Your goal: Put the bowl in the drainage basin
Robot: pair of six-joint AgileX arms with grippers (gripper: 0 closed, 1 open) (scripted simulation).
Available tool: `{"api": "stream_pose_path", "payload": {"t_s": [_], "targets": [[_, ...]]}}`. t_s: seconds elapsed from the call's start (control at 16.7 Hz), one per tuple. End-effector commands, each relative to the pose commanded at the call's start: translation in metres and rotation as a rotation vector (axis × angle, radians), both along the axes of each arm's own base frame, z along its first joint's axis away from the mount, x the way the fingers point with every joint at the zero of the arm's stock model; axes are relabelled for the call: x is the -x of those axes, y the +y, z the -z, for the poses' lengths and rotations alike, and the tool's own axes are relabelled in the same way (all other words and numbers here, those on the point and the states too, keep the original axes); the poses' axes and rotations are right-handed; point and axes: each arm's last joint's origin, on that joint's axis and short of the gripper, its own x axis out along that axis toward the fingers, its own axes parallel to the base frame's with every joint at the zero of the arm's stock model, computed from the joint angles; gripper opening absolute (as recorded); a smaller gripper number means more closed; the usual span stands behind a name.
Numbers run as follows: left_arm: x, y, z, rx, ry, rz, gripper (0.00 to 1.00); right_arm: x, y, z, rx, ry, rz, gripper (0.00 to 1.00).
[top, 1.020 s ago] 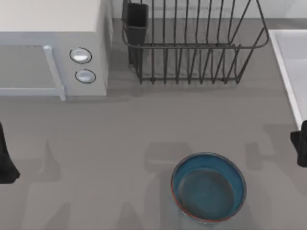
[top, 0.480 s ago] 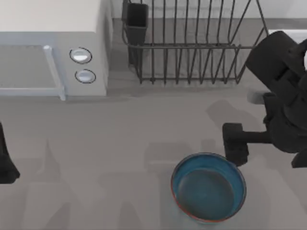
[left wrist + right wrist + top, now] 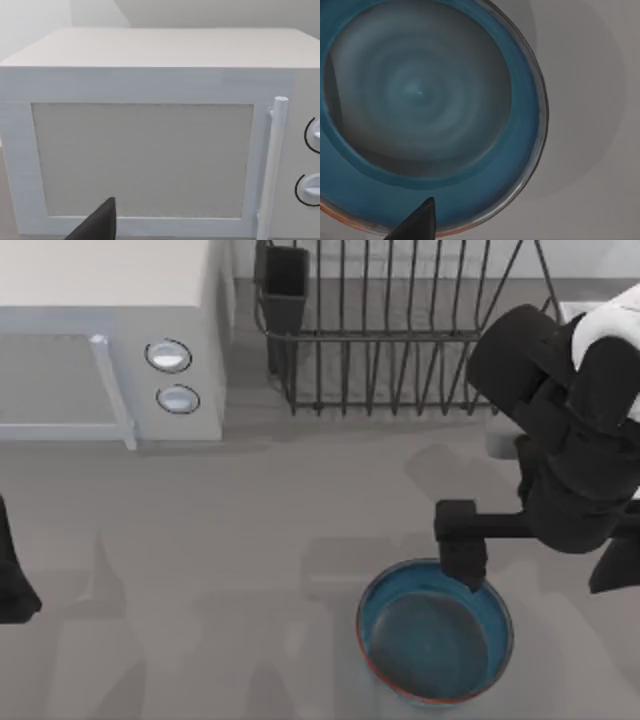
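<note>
one round shallow bowl [image 3: 435,631], blue inside with a thin reddish-brown rim, sits upright, mouth up, at the table's [image 3: 250,540] near edge, right of centre. compared with half a second ago, the right gripper [image 3: 462,550] has come left and now hangs over the bowl's far rim; whether its fingers are apart i cannot tell. the left arm sits parked at the left edge.

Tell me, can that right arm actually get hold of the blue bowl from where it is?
Probably yes. The right gripper hangs right over the far rim of the bowl, and nothing stands between them. The wire rack and the microwave sit well back. The left arm is parked at the table's left edge.
</note>
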Motion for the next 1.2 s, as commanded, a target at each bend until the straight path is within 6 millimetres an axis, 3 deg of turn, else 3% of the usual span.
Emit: {"api": "stream_pose_path", "payload": {"t_s": [0.24,0.72,1.02,1.2], "targets": [[0.000,0.000,0.000,0.000,0.000,0.000,1.00,-0.001,0.000,0.011,0.001,0.002,0.001,1.00],[0.000,0.000,0.000,0.000,0.000,0.000,1.00,-0.001,0.001,0.094,-0.002,-0.003,0.000,1.00],[0.000,0.000,0.000,0.000,0.000,0.000,1.00,0.000,0.000,0.100,0.000,0.000,0.000,1.00],[0.000,0.000,0.000,0.000,0.000,0.000,1.00,0.000,0.000,0.100,0.000,0.000,0.000,0.77]]}}
